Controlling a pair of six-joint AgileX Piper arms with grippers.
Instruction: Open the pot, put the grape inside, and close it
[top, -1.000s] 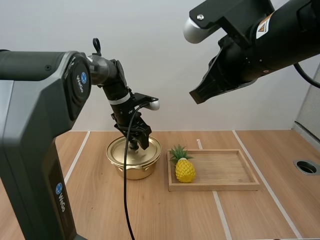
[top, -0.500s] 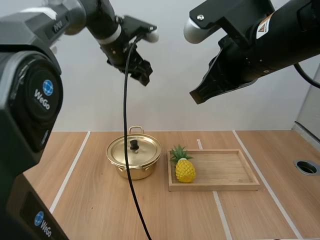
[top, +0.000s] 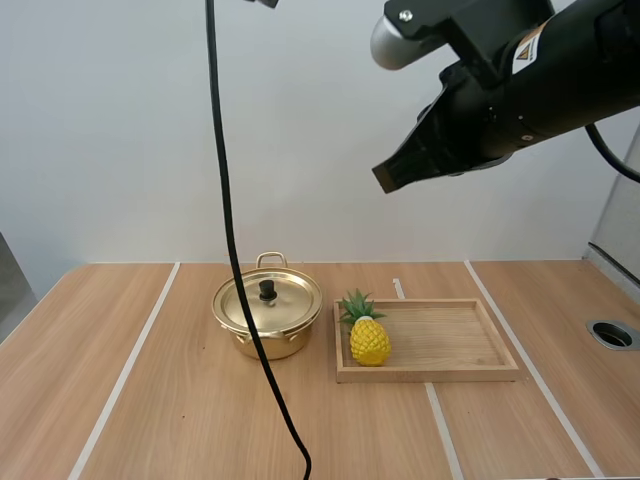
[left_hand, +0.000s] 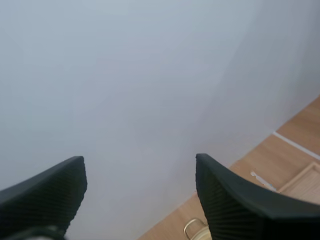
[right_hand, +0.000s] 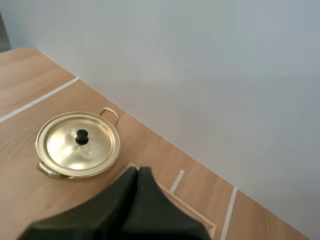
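Gold pot (top: 267, 318) sits lidded, left of the wooden tray (top: 450, 372) holding a pineapple (top: 370, 340), not a grape. Opening and closing are done: the left gripper (left_hand: 140, 162) gapes empty, and the right gripper (right_hand: 137, 172) is pressed together on nothing. Next, I judge, the arms must withdraw, leaving the lid on (top: 268, 290).

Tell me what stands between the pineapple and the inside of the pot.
The lid sits on the pot, blocking the way in. The pineapple stands in the tray beside the pot, with nothing between them.
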